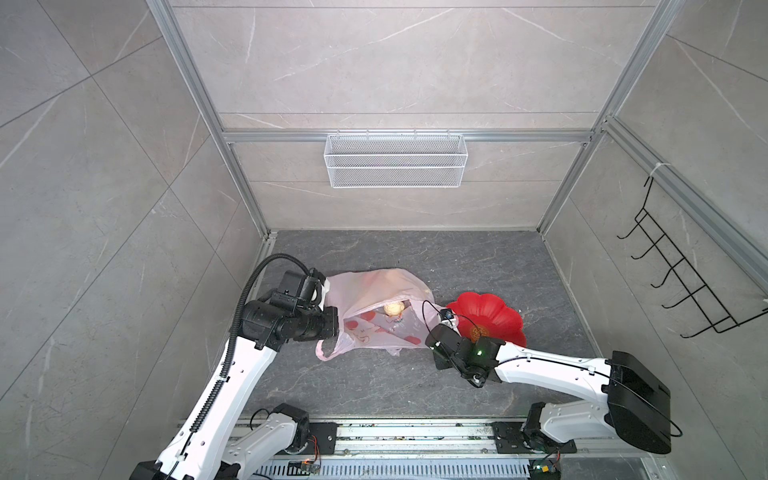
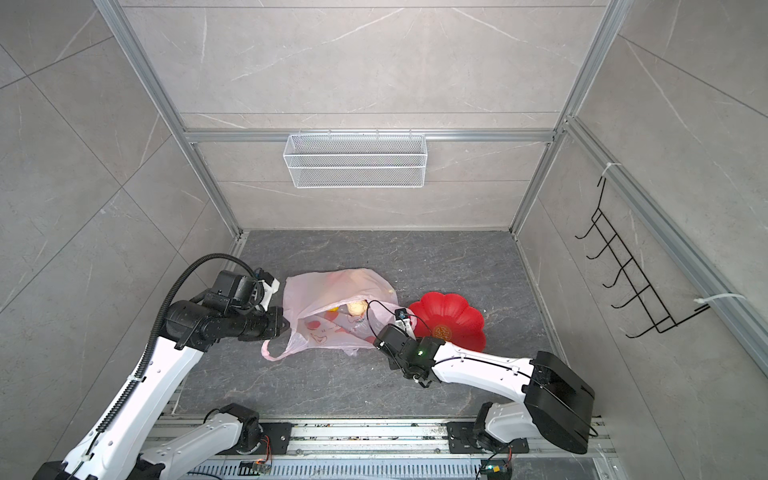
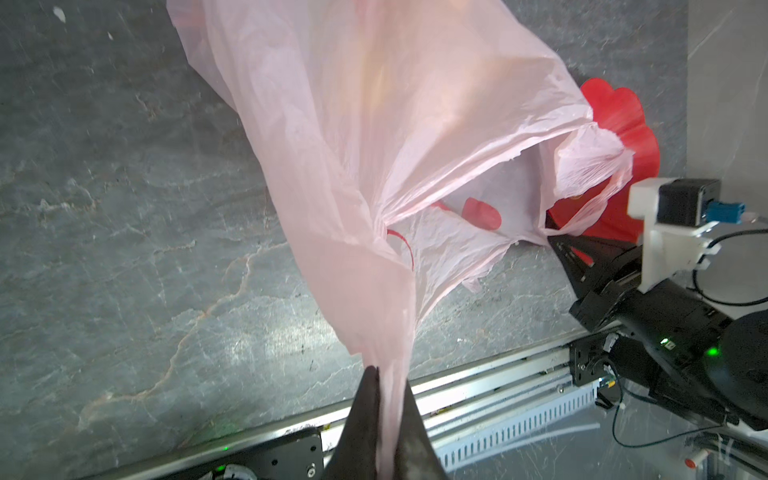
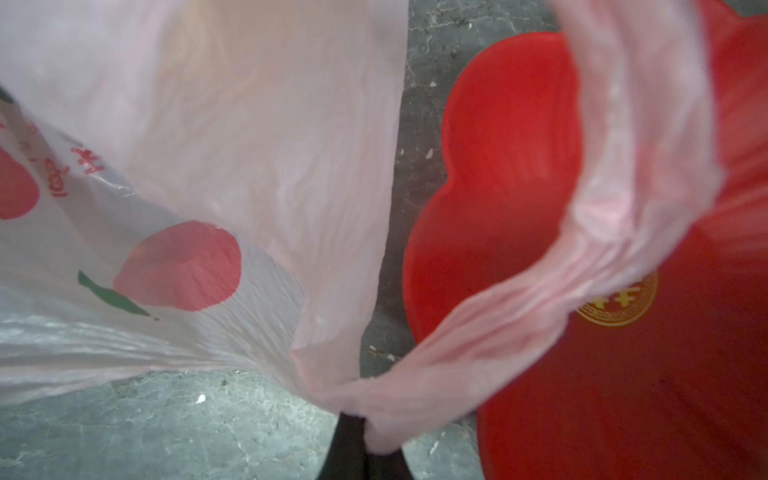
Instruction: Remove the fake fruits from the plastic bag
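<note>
You hold the plastic bag [image 1: 374,286] between both grippers.
Your left arm [image 1: 232,374] bends in from the left, left gripper [image 3: 386,395] closed on the bag's film; your right arm [image 1: 552,370] lies low, right gripper [image 4: 365,428] pinching a loop handle beside the red dish [image 1: 498,316]. Bare table [image 1: 415,257] behind. A beige lump [image 1: 394,308] sits in the bag's mouth.

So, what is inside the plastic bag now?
Through the open mouth of the plastic bag one beige knobbly lump shows, beside a yellow bit. The pink film covers anything else inside.
</note>
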Robot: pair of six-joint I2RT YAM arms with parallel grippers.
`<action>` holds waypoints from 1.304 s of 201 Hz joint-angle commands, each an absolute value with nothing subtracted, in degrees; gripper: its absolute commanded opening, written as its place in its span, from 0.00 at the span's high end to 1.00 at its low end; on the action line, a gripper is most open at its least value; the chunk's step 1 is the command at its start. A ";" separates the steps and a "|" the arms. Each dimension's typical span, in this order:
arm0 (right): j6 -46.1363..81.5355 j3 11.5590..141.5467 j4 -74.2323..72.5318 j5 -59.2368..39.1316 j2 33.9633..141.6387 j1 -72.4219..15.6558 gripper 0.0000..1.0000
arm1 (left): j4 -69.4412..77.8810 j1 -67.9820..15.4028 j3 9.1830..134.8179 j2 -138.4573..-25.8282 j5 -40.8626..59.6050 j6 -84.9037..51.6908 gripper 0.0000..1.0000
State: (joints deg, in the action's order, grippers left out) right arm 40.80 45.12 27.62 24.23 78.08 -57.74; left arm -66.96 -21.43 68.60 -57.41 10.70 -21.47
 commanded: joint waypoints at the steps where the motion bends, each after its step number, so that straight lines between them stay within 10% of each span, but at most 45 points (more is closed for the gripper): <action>1: 39.69 50.49 32.19 24.70 79.60 -58.10 0.86 | -70.30 -21.29 67.66 -56.54 13.30 -21.32 0.91; 153: 39.19 71.02 56.84 31.21 71.08 -68.59 0.57 | -60.47 -21.27 67.05 -53.26 8.91 -26.20 0.91; 262: 27.55 83.50 24.92 19.12 102.61 -65.78 0.85 | -59.95 -21.30 67.32 -52.70 9.49 -26.71 0.91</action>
